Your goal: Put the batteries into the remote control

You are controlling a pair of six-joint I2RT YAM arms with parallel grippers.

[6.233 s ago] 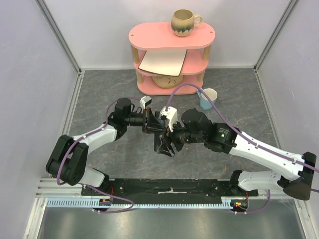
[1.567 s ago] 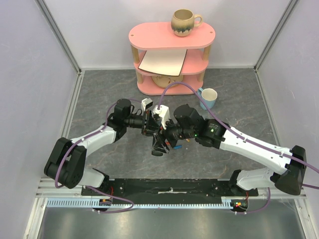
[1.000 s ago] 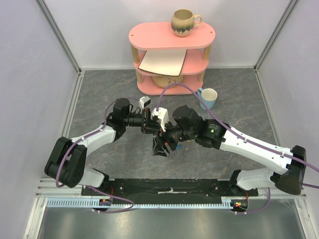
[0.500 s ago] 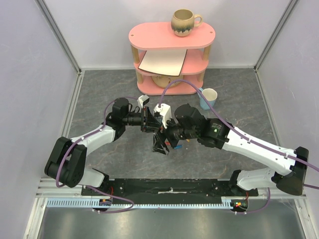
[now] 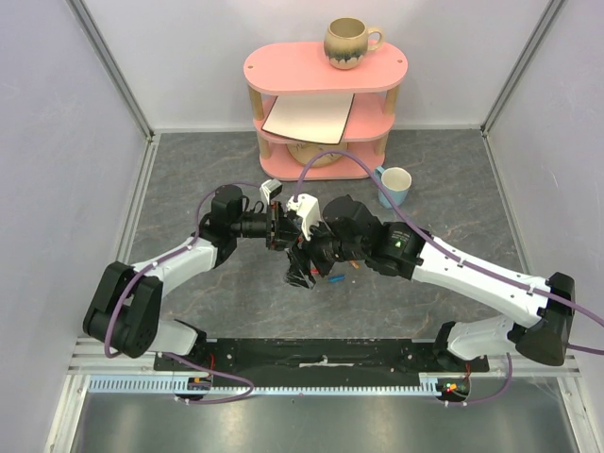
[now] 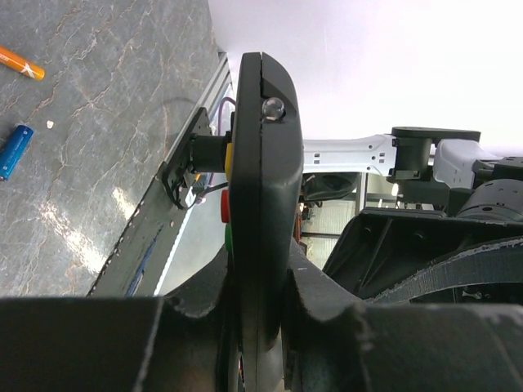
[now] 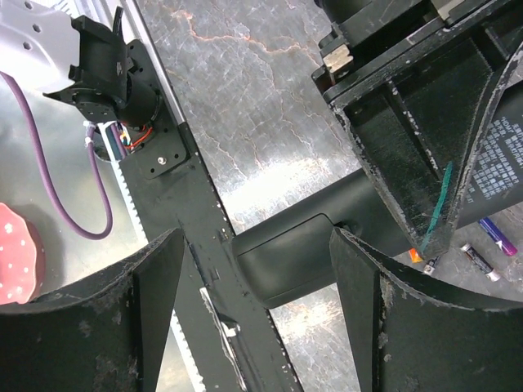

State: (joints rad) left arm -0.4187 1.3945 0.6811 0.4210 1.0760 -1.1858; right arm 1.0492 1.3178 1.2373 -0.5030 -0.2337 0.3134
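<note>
Left fingers (image 6: 192, 322) pinch slim glossy black remote control (image 6: 260, 204) edge-on. Right fingers (image 7: 151, 302) spread wide. Cylindrical batteries (image 6: 15, 151) at 9 o'clock, marbled bench (image 6: 106, 98).

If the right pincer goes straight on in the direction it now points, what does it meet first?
Most likely the remote control, which the left pincer holds: its black body crosses the gap between the open fingers of the right pincer. Depth is unclear; behind it lie the table and the black base rail.
</note>
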